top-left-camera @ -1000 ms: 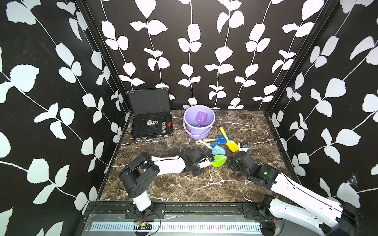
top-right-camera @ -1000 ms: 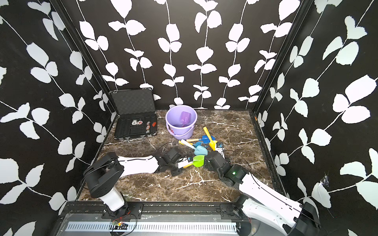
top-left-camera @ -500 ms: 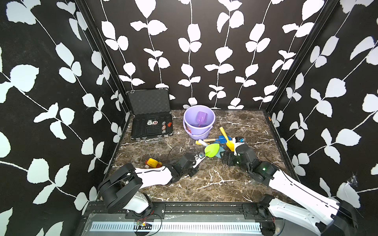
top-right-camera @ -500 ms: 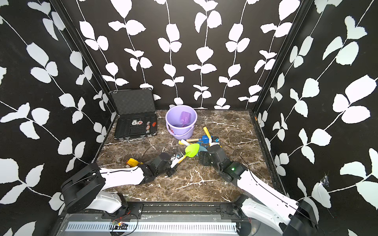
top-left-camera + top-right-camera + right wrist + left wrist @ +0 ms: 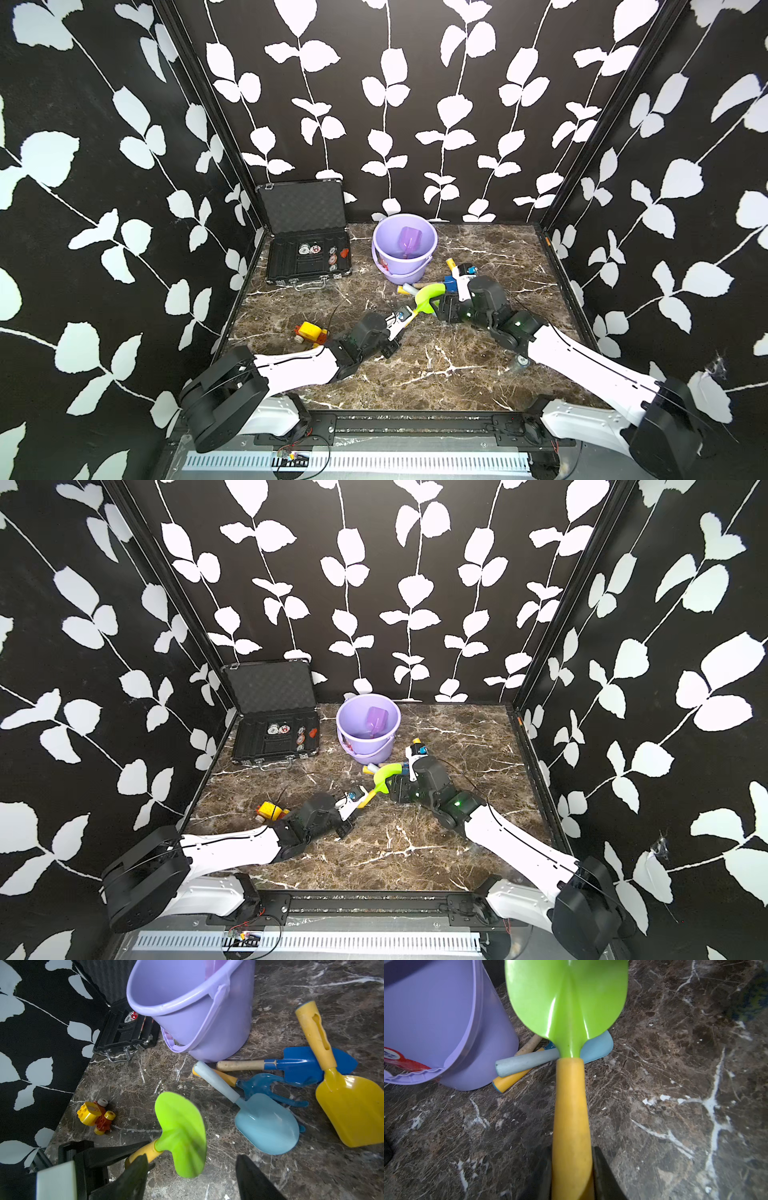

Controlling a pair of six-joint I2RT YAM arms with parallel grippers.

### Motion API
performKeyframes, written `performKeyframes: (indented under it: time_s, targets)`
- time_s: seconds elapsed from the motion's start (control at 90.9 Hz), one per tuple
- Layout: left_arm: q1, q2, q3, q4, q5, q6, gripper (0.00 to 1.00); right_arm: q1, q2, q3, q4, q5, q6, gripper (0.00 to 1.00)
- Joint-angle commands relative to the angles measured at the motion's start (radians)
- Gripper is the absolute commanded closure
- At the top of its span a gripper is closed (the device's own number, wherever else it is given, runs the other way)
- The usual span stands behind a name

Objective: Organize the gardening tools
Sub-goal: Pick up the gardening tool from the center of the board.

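Note:
My left gripper (image 5: 572, 1151) is shut on the yellow handle of the lime spade (image 5: 566, 1001), holding it tilted above the marble in both top views (image 5: 426, 297) (image 5: 384, 773). My right gripper (image 5: 191, 1157) is open, its fingers standing either side of the lime blade (image 5: 180, 1132) without touching it. On the table beside the lavender bucket (image 5: 405, 270) lie a light blue spade (image 5: 266, 1122), a blue rake (image 5: 261, 1084), a blue trowel with a wooden handle (image 5: 299, 1064) and a yellow scoop (image 5: 351, 1111). A purple scoop (image 5: 409, 241) stands inside the bucket.
An open black case (image 5: 307, 253) with small round pieces sits at the back left. A yellow-and-red toy vehicle (image 5: 309, 332) lies near the left arm. Black leaf-patterned walls close in the table on three sides.
The left gripper has lifted the lime spade off the table and its arm has moved aside, uncovering the toy vehicle. The right gripper has moved up to the blade and its jaws have narrowed.

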Motion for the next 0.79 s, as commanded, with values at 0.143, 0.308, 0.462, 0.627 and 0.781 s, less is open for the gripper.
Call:
performKeyframes:
  time_s: [0.143,0.308,0.462,0.627,0.781]
  targets:
    - [0.000,-0.050,-0.020,0.056,0.026,-0.002,1.00,-0.031,0.059,0.030,0.141,-0.135,-0.003,0.53]
    - [-0.001,-0.048,-0.022,0.059,0.024,-0.005,1.00,-0.032,0.082,0.033,0.164,-0.166,-0.017,0.81]
    - [0.000,-0.045,-0.027,0.072,0.020,-0.019,0.70,-0.032,0.086,0.032,0.166,-0.171,-0.044,1.00]
    - [0.000,-0.068,-0.049,0.103,-0.010,-0.044,0.11,-0.032,0.091,0.061,0.116,-0.164,-0.089,1.00]
    - [0.000,-0.111,-0.073,0.114,-0.067,-0.071,0.01,-0.026,0.094,0.113,0.043,-0.136,-0.150,1.00]
